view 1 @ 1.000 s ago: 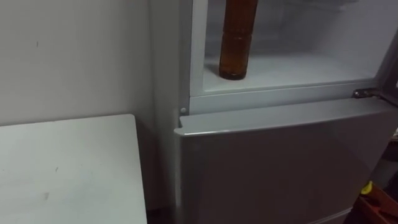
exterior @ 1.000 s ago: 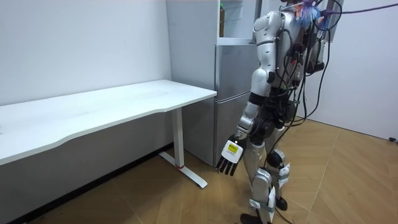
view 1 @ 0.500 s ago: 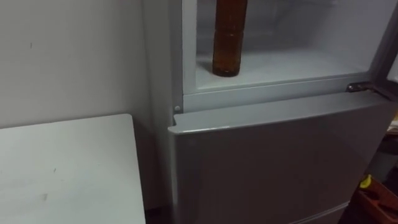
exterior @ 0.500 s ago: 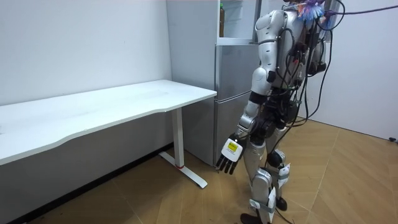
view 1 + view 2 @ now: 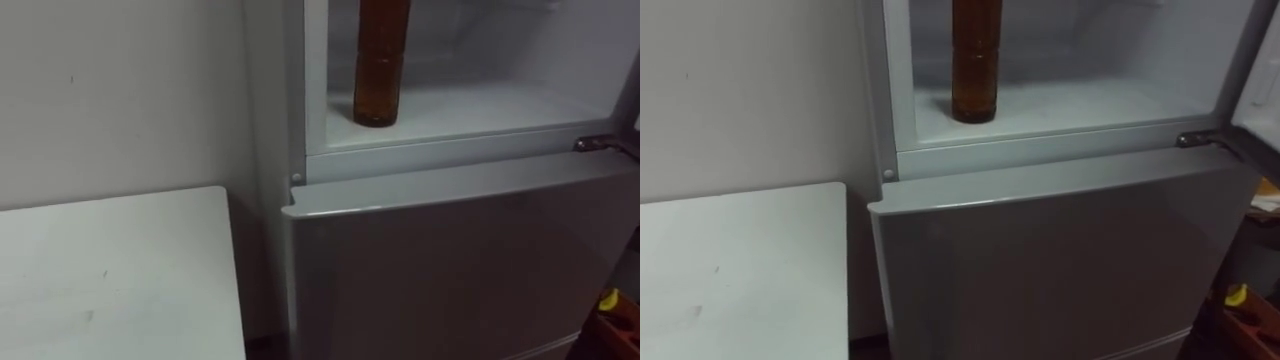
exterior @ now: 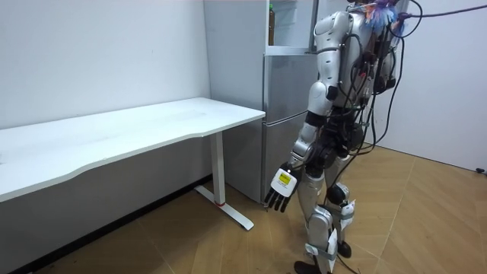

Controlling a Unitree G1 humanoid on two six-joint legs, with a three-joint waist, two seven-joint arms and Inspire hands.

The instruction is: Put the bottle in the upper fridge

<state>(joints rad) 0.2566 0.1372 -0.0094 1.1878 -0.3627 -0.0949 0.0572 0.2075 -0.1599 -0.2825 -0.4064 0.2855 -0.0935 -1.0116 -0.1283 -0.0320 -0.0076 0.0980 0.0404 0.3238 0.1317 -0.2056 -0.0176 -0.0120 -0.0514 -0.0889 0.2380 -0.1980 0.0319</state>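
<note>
Bottle (image 5: 381,75) stands upright in upper fridge (image 5: 480,105); placing looks done. Left hand (image 6: 280,192) hangs empty, fingers loose. Next, probably: close up.

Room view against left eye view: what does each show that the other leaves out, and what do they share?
Room view: the robot stands on a wooden floor facing the grey fridge, its left hand hanging open at its side. Left eye view: a brown bottle stands upright on the upper compartment's shelf, near its left wall. Shared: that fridge, lower door shut, and the white table beside it.
</note>
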